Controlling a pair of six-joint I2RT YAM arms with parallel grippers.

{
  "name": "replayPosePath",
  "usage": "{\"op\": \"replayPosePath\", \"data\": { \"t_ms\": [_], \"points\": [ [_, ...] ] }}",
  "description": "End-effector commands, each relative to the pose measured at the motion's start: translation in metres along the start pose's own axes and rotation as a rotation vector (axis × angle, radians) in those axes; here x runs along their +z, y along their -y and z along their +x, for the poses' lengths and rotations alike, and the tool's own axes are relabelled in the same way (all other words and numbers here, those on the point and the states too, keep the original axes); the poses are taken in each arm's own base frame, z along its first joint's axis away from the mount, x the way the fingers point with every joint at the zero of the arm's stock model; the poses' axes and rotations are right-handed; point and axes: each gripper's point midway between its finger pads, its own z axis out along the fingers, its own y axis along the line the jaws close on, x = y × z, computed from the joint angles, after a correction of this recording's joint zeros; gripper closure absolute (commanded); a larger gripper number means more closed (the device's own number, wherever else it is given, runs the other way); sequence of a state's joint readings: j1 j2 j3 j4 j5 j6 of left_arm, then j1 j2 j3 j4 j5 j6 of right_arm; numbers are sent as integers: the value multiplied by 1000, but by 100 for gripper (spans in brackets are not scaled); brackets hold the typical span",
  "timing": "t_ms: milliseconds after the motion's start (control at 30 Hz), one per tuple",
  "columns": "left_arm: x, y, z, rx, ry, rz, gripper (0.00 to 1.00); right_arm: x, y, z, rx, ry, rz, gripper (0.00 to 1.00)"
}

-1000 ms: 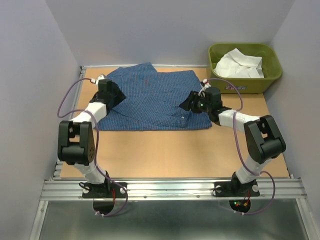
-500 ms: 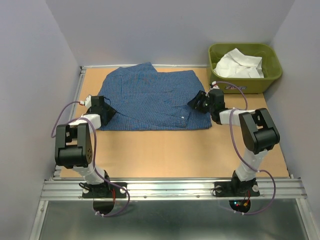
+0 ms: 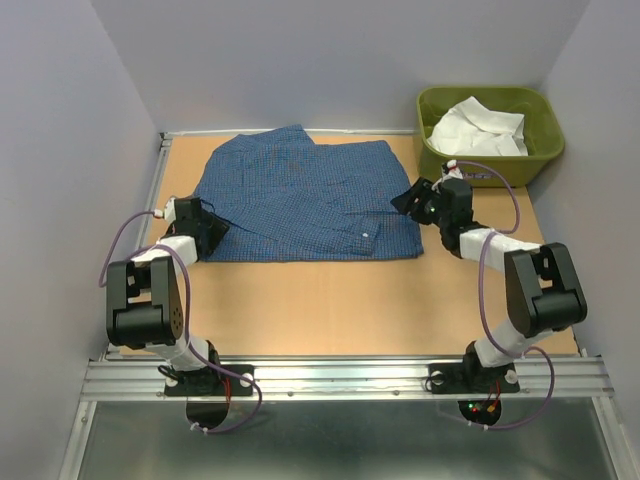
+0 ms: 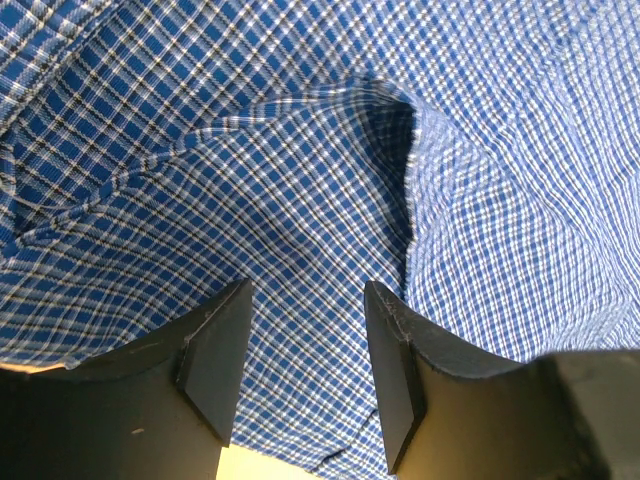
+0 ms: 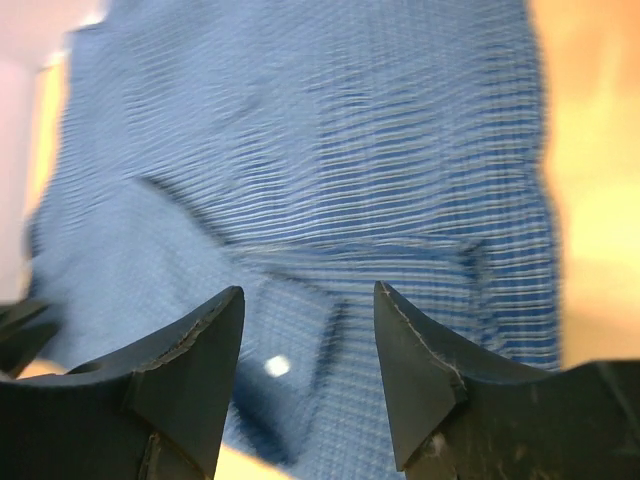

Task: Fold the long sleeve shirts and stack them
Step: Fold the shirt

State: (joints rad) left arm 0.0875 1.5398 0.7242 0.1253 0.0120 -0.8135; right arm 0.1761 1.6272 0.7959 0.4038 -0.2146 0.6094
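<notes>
The blue check shirt (image 3: 300, 200) lies partly folded flat on the table, its cuff with a white button near the front. My left gripper (image 3: 214, 228) is open at the shirt's front left corner, low over the cloth (image 4: 300, 200). My right gripper (image 3: 410, 200) is open just above the shirt, inside its right edge, empty; its view shows the shirt (image 5: 330, 150) ahead. The white shirt (image 3: 478, 128) lies crumpled in the olive-green tub (image 3: 540, 160) at the back right.
The tub stands just behind my right arm. Purple cables loop off both arms. Grey walls close in the table on the left, back and right. Bare wood table (image 3: 350, 300) runs in front of the shirt.
My left gripper has drawn back from over the shirt to its front left corner. My right gripper has moved over the shirt toward its right edge. The shirt lies still.
</notes>
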Motion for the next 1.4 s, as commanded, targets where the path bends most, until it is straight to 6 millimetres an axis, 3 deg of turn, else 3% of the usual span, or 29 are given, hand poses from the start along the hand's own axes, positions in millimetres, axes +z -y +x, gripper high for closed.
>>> {"op": "replayPosePath", "data": {
  "t_ms": [0,133,200,333,567,733,900,1033,1200,1367],
  "points": [
    [-9,0,-5,36,13,13,40,-24,-33,10,19,-57,-160,40],
    [-4,-8,1,32,-4,-9,40,-37,-56,41,122,-139,-303,40],
    [-2,-13,4,31,-6,-23,40,-39,-52,64,144,-183,-295,40],
    [0,-21,4,32,6,-56,41,-39,-35,93,194,-230,-270,40],
    [1,-31,8,38,-3,-93,41,-40,13,108,251,-195,-107,40],
    [4,-35,8,39,-11,-109,41,-52,50,100,312,-152,-27,40],
    [4,-39,11,29,-21,-119,41,-64,81,75,363,-58,37,40],
    [3,-38,12,29,-25,-111,41,-72,103,66,402,-18,79,41],
    [-2,-23,4,41,-13,-63,40,-76,85,48,333,0,5,41],
    [-25,10,-23,62,61,27,34,-75,69,19,198,2,19,39]
  ]
}}
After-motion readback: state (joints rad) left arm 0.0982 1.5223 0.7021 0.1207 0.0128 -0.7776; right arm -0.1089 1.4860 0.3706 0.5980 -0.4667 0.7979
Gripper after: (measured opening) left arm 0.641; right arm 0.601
